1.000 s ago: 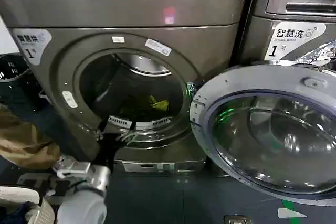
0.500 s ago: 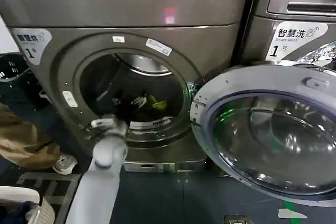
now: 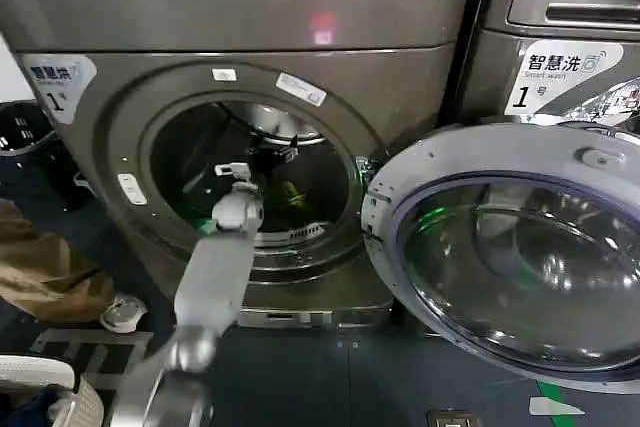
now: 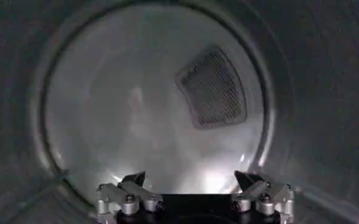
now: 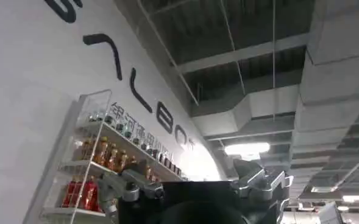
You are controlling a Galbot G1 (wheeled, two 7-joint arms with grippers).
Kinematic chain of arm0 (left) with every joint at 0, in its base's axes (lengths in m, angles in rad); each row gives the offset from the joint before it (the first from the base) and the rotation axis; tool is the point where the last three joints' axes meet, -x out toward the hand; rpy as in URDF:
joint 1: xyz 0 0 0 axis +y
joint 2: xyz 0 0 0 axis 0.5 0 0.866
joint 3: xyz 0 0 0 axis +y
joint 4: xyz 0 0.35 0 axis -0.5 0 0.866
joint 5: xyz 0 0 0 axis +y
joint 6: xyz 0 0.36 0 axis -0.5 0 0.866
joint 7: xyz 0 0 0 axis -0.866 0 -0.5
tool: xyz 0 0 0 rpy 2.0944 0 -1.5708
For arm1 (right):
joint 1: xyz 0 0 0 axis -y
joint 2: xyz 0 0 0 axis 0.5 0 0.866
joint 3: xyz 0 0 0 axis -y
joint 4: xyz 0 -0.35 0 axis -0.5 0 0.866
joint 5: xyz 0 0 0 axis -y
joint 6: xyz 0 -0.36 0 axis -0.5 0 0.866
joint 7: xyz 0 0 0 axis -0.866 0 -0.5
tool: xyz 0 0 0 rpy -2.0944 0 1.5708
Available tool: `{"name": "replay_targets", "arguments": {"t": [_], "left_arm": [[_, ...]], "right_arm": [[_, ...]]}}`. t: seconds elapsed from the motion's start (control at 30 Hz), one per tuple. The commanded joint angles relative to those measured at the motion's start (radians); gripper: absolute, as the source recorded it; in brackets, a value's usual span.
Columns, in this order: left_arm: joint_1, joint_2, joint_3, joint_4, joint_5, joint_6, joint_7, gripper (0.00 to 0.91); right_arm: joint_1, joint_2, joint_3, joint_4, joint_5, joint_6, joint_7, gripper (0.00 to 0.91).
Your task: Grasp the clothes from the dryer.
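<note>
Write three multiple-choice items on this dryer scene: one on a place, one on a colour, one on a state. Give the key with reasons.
1. Where is the left gripper?
A. Inside the dryer drum
B. On the floor
C. Against the open door

2. What colour are the clothes in the drum?
A. Red
B. Yellow-green
C. White

3. How are the left gripper's fingers?
A. Shut on the clothes
B. Shut on the door
C. Open, holding nothing

Key: 1 A, the head view shows the arm reaching through the round opening. 2 B, a yellow-green patch lies low in the drum. 3 C, the left wrist view shows the fingertips spread apart with bare drum between them.
</note>
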Motion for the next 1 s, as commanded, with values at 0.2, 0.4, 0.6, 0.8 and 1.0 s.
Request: {"name": "replay_targets", "arguments": {"t": [0.2,0.4,0.6,0.8,1.0], "left_arm": [[-0.369,0.055,0.245,0.544,0.311,-0.036,0.711,0.907],[-0.438,0.096,0.433,0.622,0.663,-0.125,0.864,0.907],[-0.461,0.098,0.480,0.649,0.857,-0.025,0.789,0.907],[-0.464,0.069,0.479,0.640,0.989,0.099,0.754,0.907],[-0.454,0.046,0.484,0.640,0.977,0.083,0.747,0.907]], "right_arm": [[-0.005,-0.004,-0.004,-0.001,-0.002,0.007,0.000,0.907],[-0.002,-0.001,-0.001,0.004,-0.001,0.010,-0.001,0.907],[-0.004,0.006,0.002,0.014,0.000,0.014,-0.001,0.907],[-0.008,0.010,0.001,0.023,-0.001,0.017,-0.001,0.907],[-0.009,0.011,0.008,0.023,-0.001,0.018,-0.002,0.907]]}}
